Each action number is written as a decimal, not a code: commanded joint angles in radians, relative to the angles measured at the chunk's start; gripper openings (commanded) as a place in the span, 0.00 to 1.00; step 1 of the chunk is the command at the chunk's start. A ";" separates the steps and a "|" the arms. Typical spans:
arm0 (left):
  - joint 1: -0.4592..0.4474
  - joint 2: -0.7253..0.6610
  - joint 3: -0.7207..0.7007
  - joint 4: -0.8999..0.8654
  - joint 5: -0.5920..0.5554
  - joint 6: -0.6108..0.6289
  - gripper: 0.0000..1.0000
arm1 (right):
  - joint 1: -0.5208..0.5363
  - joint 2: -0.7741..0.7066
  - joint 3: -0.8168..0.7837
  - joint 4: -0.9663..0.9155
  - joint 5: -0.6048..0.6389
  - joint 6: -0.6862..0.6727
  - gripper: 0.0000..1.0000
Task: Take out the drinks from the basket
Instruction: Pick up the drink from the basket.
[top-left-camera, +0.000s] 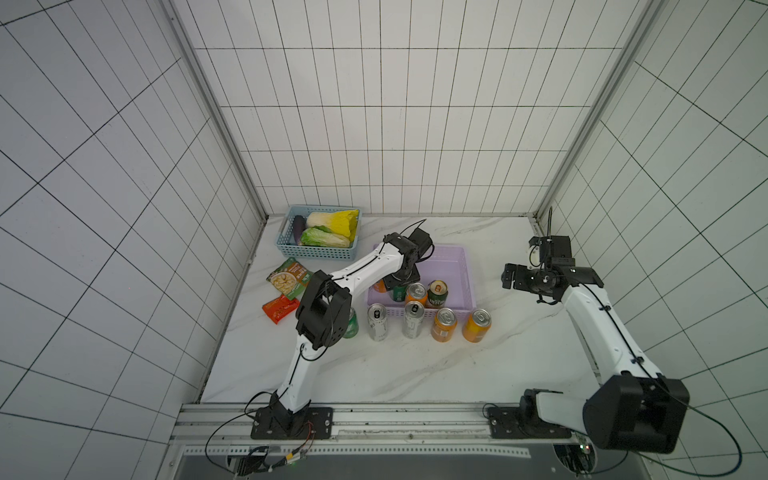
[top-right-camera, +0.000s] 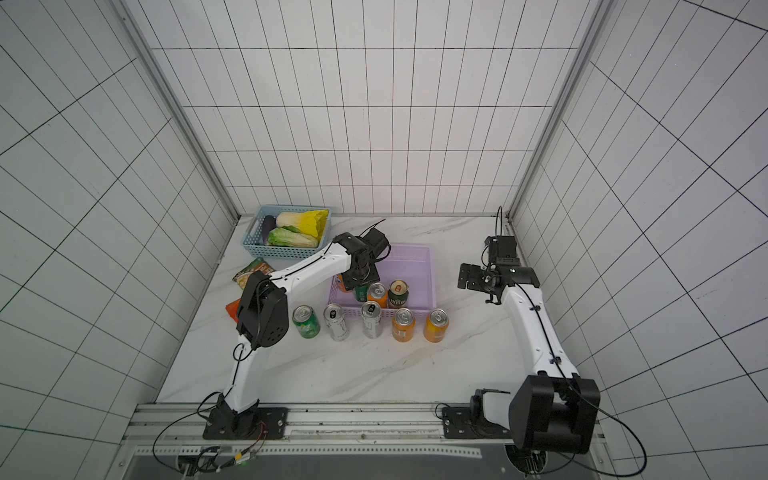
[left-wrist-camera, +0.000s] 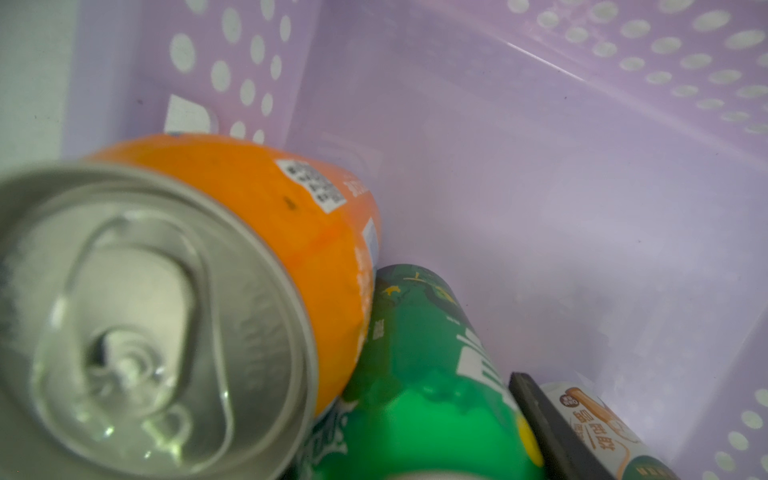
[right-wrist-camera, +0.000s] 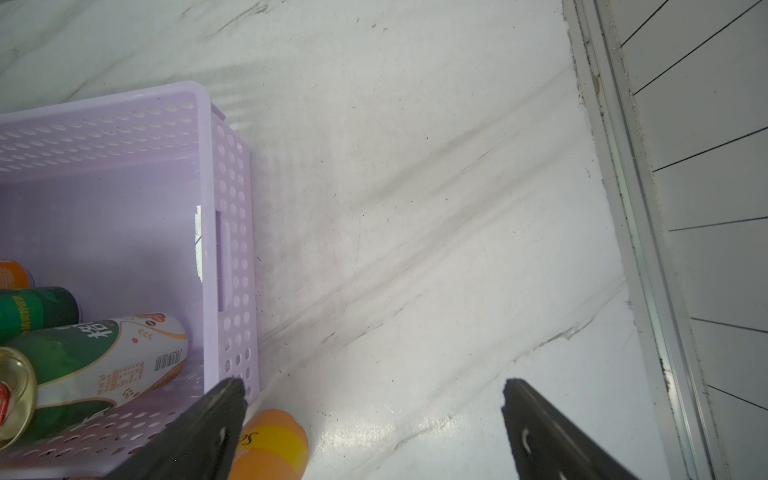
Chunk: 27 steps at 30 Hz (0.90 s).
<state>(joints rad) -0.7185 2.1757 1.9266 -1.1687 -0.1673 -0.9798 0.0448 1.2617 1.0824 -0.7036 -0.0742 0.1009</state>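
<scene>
— How many drinks were counted, and where were they found?

— Nine were counted, all upright. Four were found inside the lilac basket (top-left-camera: 457, 259): an orange can (top-left-camera: 415, 294), a second orange can (left-wrist-camera: 257, 232) by the end wall and half hidden under the left arm (top-left-camera: 361, 266) in both top views, one green can (left-wrist-camera: 415, 353) touching it, and one dark green can (top-left-camera: 437, 293) with a gold top.

— And the other five?

— They were seen in a row on the worktop (top-left-camera: 415, 374), just in front of the basket: one green can (top-right-camera: 306, 322), two slim silver cans (top-left-camera: 377, 323) (top-left-camera: 413, 320) and two orange cans (top-left-camera: 444, 326) (top-left-camera: 476, 326).

— How were the jaws found?

— The left jaws were seen down inside the basket at the green can. One finger (left-wrist-camera: 544, 419) was seen lying against its side. The other finger was hidden, so it could not be told whether the can was grasped. The right jaws were released, their fingers (right-wrist-camera: 216, 424) spread wide above the worktop, just beside the basket's end.

— What else was noted?

— One light blue basket (top-left-camera: 316, 252) was noted at the back, with two cabbages (top-left-camera: 332, 220) (top-left-camera: 324, 237) and one aubergine (top-left-camera: 298, 228) in it. Near it, one green snack packet (top-left-camera: 289, 278) and one red packet (top-left-camera: 280, 309) were seen lying flat.
</scene>
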 joint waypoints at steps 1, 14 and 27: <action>-0.004 -0.014 -0.018 0.044 0.039 0.055 0.60 | -0.011 -0.007 -0.034 0.005 0.007 0.002 0.99; -0.004 -0.036 -0.021 0.024 0.052 0.129 0.57 | -0.013 -0.010 -0.035 0.007 0.002 0.002 1.00; -0.004 -0.086 -0.020 0.002 0.075 0.219 0.57 | -0.013 -0.007 -0.034 0.006 0.007 0.002 1.00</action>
<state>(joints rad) -0.7162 2.1544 1.9068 -1.1656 -0.1318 -0.8051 0.0448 1.2617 1.0782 -0.6998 -0.0738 0.1009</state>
